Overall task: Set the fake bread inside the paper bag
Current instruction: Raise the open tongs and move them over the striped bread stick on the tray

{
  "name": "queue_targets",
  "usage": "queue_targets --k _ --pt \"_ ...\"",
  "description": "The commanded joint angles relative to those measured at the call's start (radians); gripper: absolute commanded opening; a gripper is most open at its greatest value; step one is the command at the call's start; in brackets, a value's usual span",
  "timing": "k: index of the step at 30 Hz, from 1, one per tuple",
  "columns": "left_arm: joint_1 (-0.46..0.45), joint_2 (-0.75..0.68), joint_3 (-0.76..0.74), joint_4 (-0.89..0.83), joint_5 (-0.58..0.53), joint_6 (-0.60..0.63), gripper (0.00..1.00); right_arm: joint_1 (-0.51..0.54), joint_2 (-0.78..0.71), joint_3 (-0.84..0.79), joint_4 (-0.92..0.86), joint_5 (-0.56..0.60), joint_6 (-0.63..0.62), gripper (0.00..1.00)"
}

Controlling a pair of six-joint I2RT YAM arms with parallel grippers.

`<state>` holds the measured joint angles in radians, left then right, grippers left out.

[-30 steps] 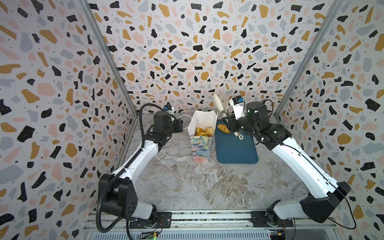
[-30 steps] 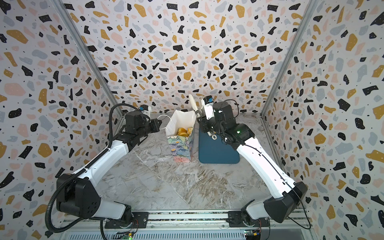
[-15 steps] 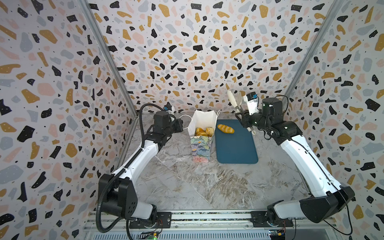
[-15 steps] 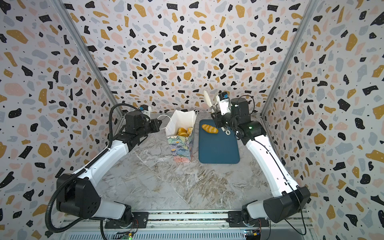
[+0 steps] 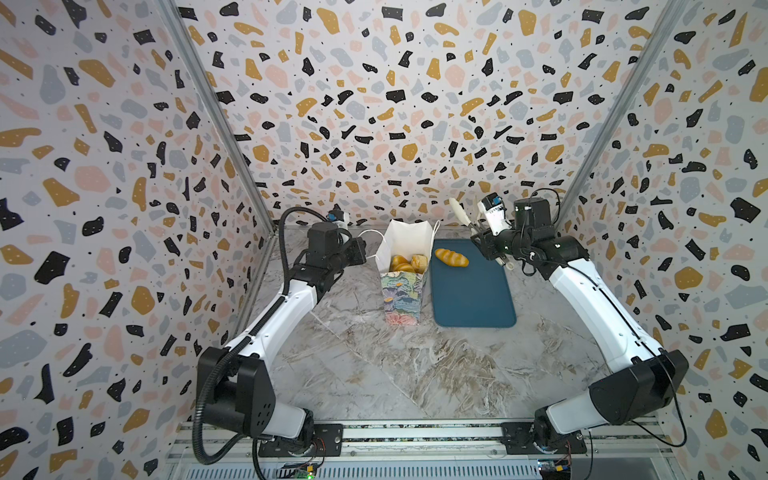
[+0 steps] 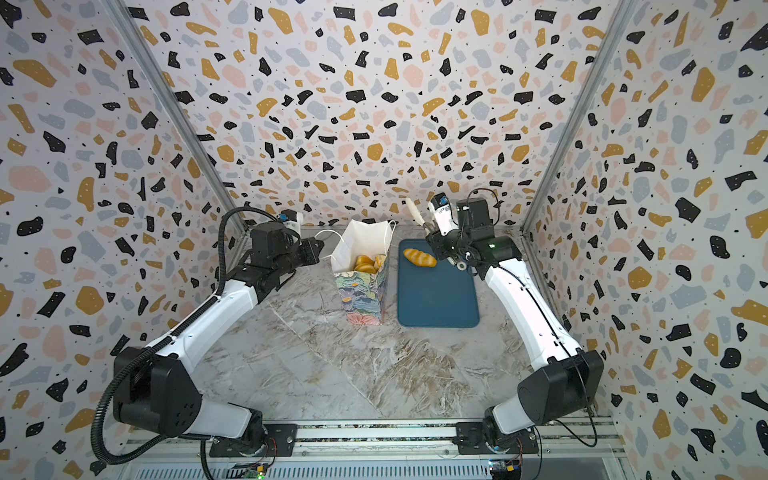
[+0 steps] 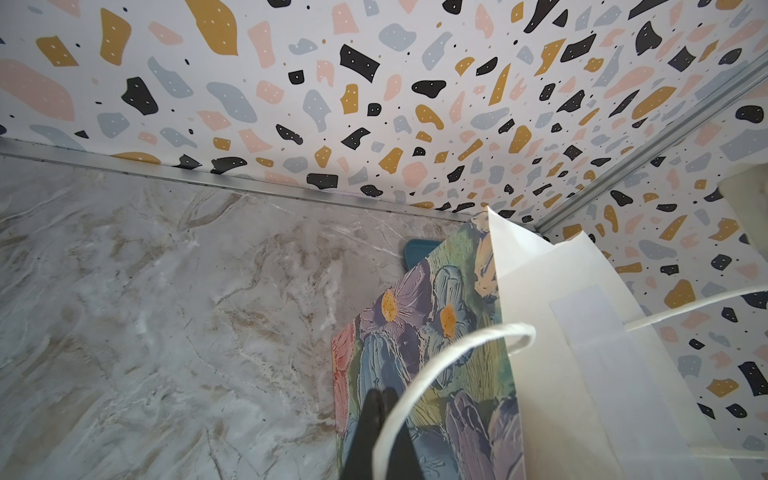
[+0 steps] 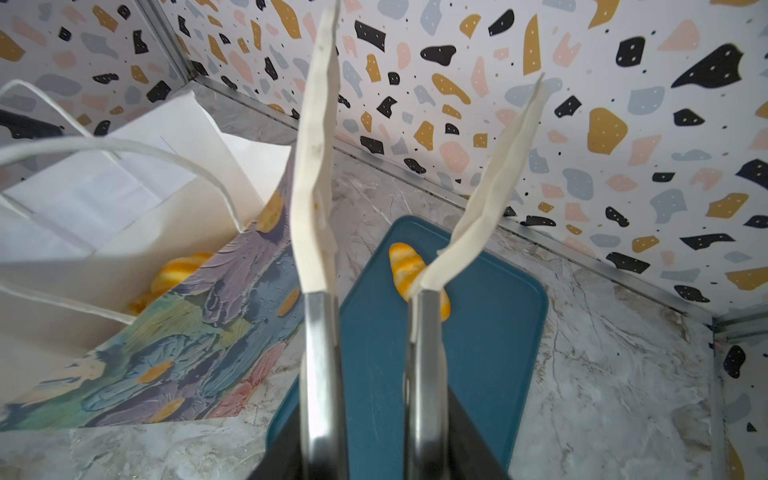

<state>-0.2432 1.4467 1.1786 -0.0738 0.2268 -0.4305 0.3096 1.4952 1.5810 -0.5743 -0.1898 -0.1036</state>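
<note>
Golden-brown fake bread (image 5: 406,263) sits piled inside the paper bag (image 5: 401,300), a few glossy pieces showing through its open mouth in both top views; one oval loaf (image 5: 451,257) lies outside the bag, on the dark teal tray (image 5: 473,299), up in the tray's 11 o'clock corner and just beside the bag's rim; from my right wrist camera that loaf (image 8: 402,262) shows partly behind a tong tip.

From my seat the bag stands on the marbled surface (image 5: 374,374) toward its 12 o'clock edge, floral print facing me, and the tray lies flat at the bag's 3 o'clock, close alongside it.

My left claw (image 5: 360,252) hangs at the bag's 10 o'clock, its fingers (image 7: 376,411) pressed together; a white cord handle (image 7: 449,345) loops across them, and I cannot tell whether the cord is pinched.

My right claw (image 5: 483,244) hovers over the tray's 1 o'clock corner, pinching a pair of metal tongs (image 8: 316,166); the tongs' white tips stand spread with nothing between them, pointing off toward 11 o'clock above the loaf.
</note>
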Motion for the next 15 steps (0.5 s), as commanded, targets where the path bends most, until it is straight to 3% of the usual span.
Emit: queue_targets --k 1,15 --pt "0.004 0.003 0.015 0.023 0.0 0.007 0.0 -0.024 -0.011 0.004 -0.006 -0.004 -0.032 0.42" --pt "0.004 0.004 0.017 0.022 0.0 0.009 0.0 -0.049 0.072 0.019 -0.082 0.122 -0.173 0.45"
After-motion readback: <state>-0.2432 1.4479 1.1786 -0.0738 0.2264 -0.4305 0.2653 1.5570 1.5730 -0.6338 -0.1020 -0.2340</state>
